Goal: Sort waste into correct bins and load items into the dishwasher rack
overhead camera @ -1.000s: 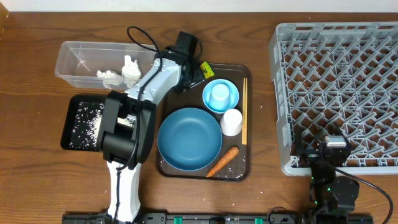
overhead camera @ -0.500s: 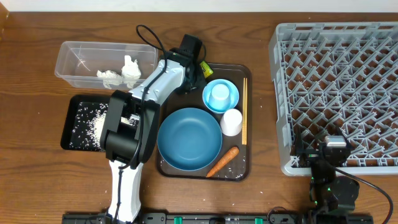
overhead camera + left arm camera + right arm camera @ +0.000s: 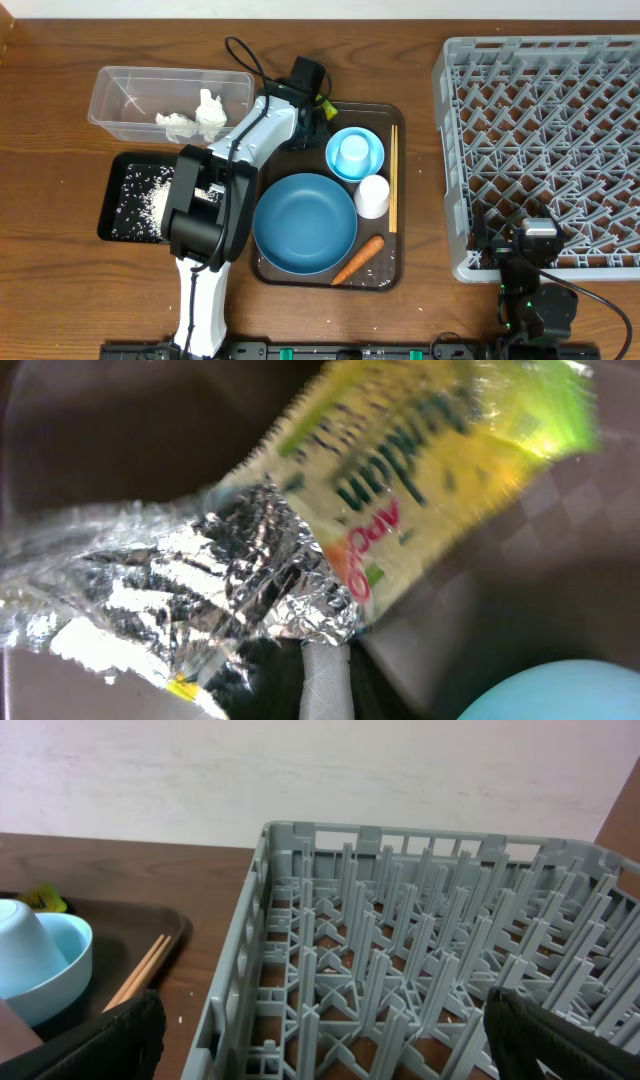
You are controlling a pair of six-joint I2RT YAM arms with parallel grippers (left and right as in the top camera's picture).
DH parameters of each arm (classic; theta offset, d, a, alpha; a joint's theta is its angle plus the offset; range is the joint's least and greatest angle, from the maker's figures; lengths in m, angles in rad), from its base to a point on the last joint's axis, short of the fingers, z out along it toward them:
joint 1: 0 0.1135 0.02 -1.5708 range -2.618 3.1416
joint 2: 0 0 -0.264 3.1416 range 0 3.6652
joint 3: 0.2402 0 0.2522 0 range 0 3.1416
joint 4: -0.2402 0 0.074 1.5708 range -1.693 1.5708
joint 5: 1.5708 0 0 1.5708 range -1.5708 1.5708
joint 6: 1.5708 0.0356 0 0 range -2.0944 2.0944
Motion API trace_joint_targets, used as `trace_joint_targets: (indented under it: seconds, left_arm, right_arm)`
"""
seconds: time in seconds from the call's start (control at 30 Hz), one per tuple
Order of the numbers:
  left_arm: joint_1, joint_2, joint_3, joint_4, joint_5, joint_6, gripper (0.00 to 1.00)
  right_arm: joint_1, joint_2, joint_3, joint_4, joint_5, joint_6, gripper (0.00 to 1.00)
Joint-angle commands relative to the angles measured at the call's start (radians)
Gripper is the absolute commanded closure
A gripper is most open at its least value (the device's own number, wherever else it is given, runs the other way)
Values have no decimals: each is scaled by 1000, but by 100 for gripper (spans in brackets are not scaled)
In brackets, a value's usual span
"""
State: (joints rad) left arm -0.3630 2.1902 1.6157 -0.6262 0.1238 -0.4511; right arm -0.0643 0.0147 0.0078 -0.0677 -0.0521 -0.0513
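A crinkled yellow-green wrapper (image 3: 400,490) with a silver foil inside fills the left wrist view. My left gripper (image 3: 325,670) is shut on its foil edge, at the back left corner of the brown serving tray (image 3: 385,112). From overhead only a yellow scrap of the wrapper (image 3: 325,106) shows past the gripper (image 3: 316,112). On the tray lie the blue dish (image 3: 305,222), light-blue bowl (image 3: 372,155), white cup (image 3: 372,196), chopsticks (image 3: 393,180) and carrot (image 3: 358,260). My right gripper (image 3: 325,1040) stands open at the front edge of the grey rack (image 3: 400,950).
The clear tub (image 3: 120,85) at the back left holds crumpled white paper (image 3: 190,120). In front of it the black tray (image 3: 115,225) holds rice grains (image 3: 145,200). The rack (image 3: 545,140) takes up the right side. My left arm (image 3: 215,200) crosses between the bins and the brown tray.
My left gripper lowered a little onto the wrapper and closed on it. The right arm has not moved.
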Motion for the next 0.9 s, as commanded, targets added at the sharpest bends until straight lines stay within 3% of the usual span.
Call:
trace_joint_targets:
  seconds: [0.0,0.63,0.67,0.73,0.77,0.87]
  left_arm:
    - [-3,16,8,7,-16,13,94]
    - [-3,-204,10,-9,-1,13,94]
    - [-3,-207,10,-9,-1,13,88]
    - [-3,-199,10,-8,-2,37,57]
    - [-3,-192,10,-6,-2,73,47]
    - [-3,-150,10,-1,-2,153,30]
  right_arm:
    - [-2,-6,-2,-3,-5,13,1]
    - [-2,-6,-2,-3,-5,13,1]
    - [-2,-6,-2,-3,-5,13,1]
    - [-2,-6,-2,-3,-5,13,1]
    - [-2,-6,-2,-3,-5,13,1]
    - [-2,-6,-2,-3,-5,13,1]
